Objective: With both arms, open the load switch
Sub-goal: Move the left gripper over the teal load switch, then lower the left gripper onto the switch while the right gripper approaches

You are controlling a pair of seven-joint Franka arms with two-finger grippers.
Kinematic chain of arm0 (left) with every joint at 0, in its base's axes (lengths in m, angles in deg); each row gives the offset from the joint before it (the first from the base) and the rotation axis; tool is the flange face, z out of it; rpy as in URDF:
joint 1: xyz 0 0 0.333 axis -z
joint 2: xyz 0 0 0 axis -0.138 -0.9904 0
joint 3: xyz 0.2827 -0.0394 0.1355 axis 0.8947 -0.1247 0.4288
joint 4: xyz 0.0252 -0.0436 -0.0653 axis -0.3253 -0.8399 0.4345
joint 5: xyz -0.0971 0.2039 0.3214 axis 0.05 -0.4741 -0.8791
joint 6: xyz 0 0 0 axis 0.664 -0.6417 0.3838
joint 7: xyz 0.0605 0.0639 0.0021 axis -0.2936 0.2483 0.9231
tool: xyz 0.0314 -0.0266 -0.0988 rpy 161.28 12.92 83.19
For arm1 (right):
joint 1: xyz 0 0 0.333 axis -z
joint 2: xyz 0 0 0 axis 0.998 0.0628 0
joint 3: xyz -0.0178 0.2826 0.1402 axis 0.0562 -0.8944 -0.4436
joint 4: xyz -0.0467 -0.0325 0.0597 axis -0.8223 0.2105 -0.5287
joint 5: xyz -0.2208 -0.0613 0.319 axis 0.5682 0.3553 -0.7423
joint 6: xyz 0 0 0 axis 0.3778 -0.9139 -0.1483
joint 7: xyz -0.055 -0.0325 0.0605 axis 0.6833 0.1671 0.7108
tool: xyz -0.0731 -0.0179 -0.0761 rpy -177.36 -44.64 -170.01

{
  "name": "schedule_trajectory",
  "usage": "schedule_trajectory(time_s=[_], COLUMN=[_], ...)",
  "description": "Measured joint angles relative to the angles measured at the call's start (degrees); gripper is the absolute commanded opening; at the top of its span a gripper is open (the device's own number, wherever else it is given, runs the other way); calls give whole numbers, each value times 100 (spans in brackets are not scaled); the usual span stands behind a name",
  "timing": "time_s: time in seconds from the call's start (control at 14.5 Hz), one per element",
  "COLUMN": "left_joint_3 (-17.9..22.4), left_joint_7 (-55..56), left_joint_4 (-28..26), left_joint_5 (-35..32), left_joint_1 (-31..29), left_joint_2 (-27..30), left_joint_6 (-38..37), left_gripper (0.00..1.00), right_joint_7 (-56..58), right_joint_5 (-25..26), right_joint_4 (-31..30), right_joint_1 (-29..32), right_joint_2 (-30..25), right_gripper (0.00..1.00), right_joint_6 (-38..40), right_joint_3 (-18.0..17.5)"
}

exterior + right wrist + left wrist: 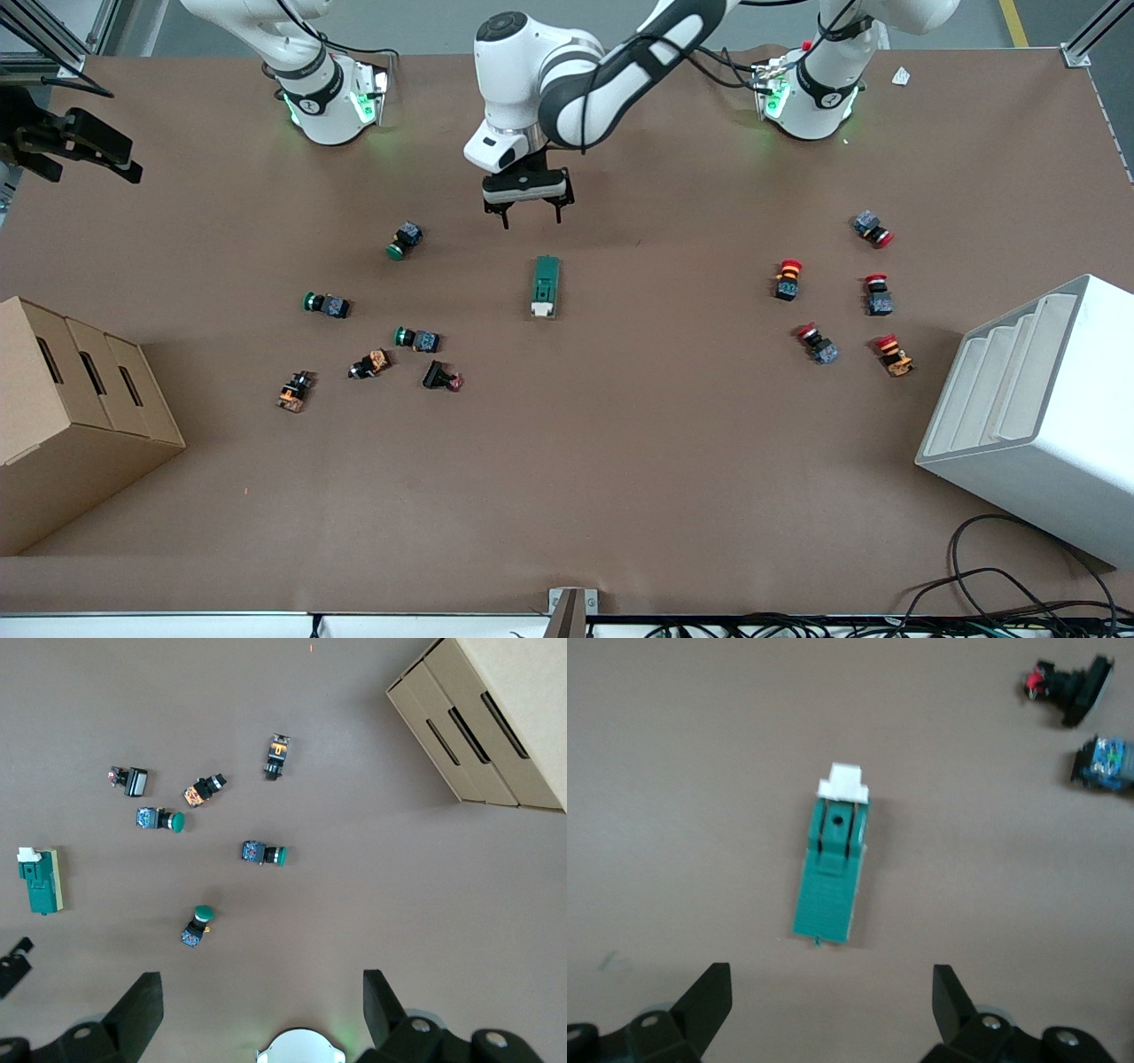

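Observation:
The load switch lies flat near the table's middle, a dark green block whose white tab end points toward the front camera. It also shows in the left wrist view and the right wrist view. My left gripper hangs open over bare table just off the switch's green end, apart from it; both black fingers are spread wide with nothing between them. My right gripper is open and empty, held high over its own arm's base; the front view shows it at its upper left edge.
Green and black push buttons are scattered toward the right arm's end, red ones toward the left arm's end. A cardboard box and a white stepped bin stand at the two ends. Cables lie at the front edge.

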Motion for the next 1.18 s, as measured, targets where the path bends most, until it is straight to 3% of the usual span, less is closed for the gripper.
schedule_trajectory(time_s=[0.35,0.55,0.83,1.18], left_joint_3=[1,7,12,67], left_joint_7=[2075,2896,3994,4921], left_joint_4=[-346,-440,-512,-644], left_joint_5=[-2117,-3295,-4428,-5690], left_joint_1=[490,645,821,870], left_joint_2=[-487,-829,-1171,-1383], left_joint_6=[45,-360,-968,-1460], left_gripper=[98,98,98,98], right_joint_7=[2,-4,-586,-2020], right_joint_5=[-16,-18,-183,-409], right_joint_4=[1,-15,-30,-52], right_joint_1=[0,-4,-74,-626], right_joint_2=[38,229,469,807], right_gripper=[100,100,100,100], right_joint_6=[-32,-31,-59,-283], right_joint_3=[-1,-16,-39,-67])
